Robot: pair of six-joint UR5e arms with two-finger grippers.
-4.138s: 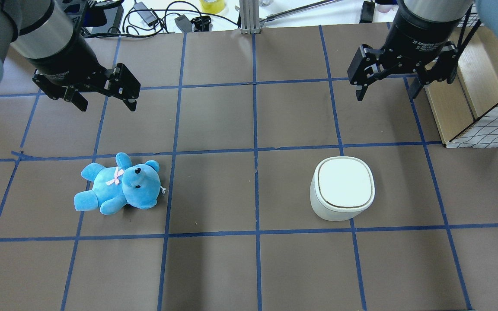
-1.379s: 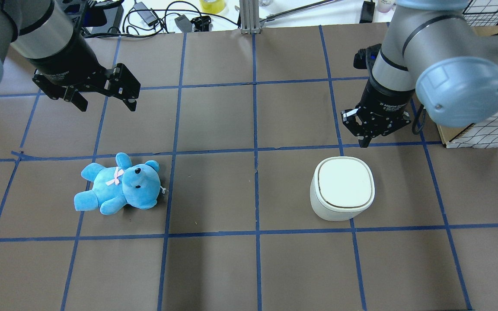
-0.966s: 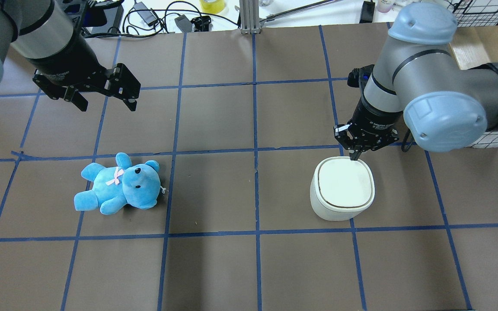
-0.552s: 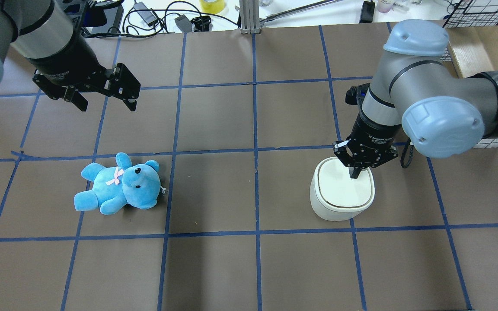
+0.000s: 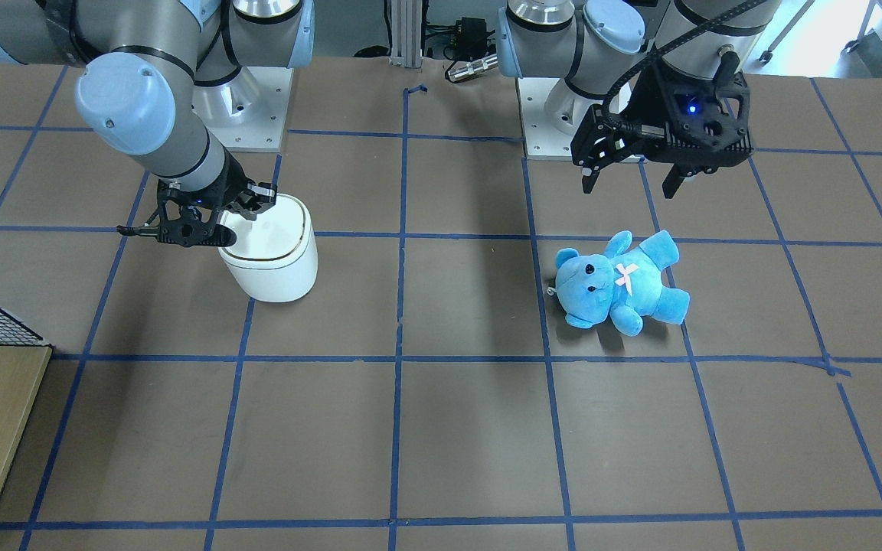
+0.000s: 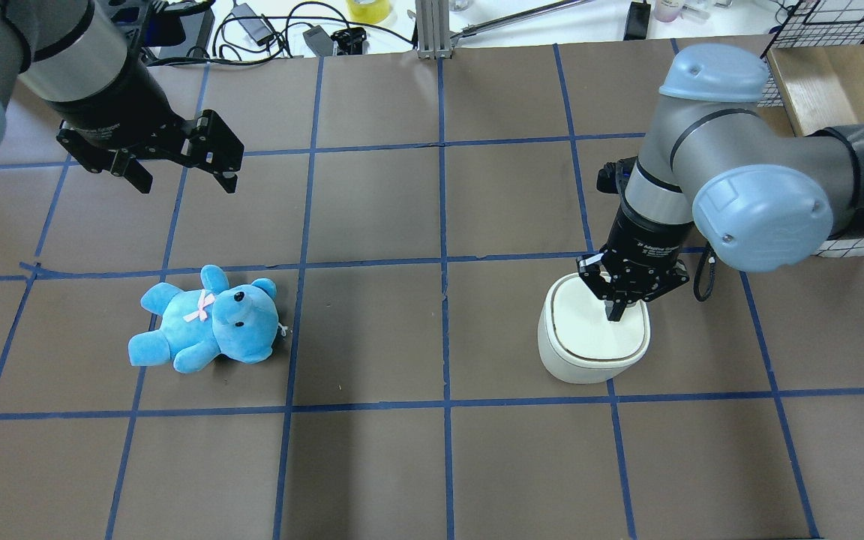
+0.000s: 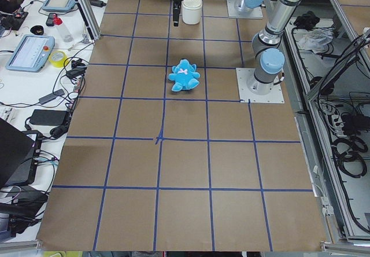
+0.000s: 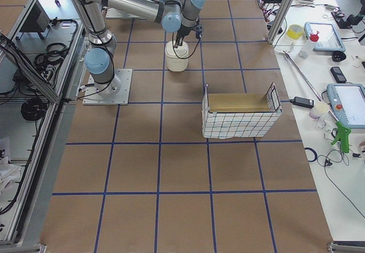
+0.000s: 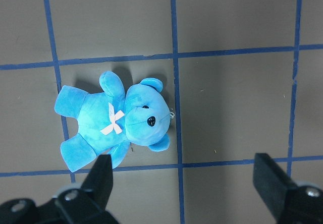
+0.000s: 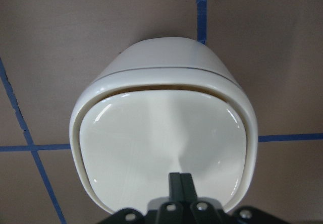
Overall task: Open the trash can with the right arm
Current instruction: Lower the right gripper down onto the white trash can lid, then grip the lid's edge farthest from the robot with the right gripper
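The white trash can [image 6: 589, 352] stands right of centre on the brown table, and its flat lid [image 10: 161, 143] fills the right wrist view. My right gripper [image 6: 616, 313] is shut. Its joined fingertips [image 10: 180, 179] point down onto the lid, slightly toward the robot's side of its centre, and seem to touch it. A thin dark gap shows along the lid's far edge. The can also shows in the front view [image 5: 269, 260]. My left gripper [image 6: 186, 184] is open and empty, high above the table's back left.
A blue teddy bear [image 6: 207, 319] lies on the left half of the table, below the left gripper [image 9: 186, 183]. A wood and wire basket [image 8: 239, 113] stands beyond the can on the right side. Cables [image 6: 267, 30] lie along the far edge.
My right gripper has shut, come down from the back right and moved over the lid until its tips rest on it. The left arm and the bear have not moved.
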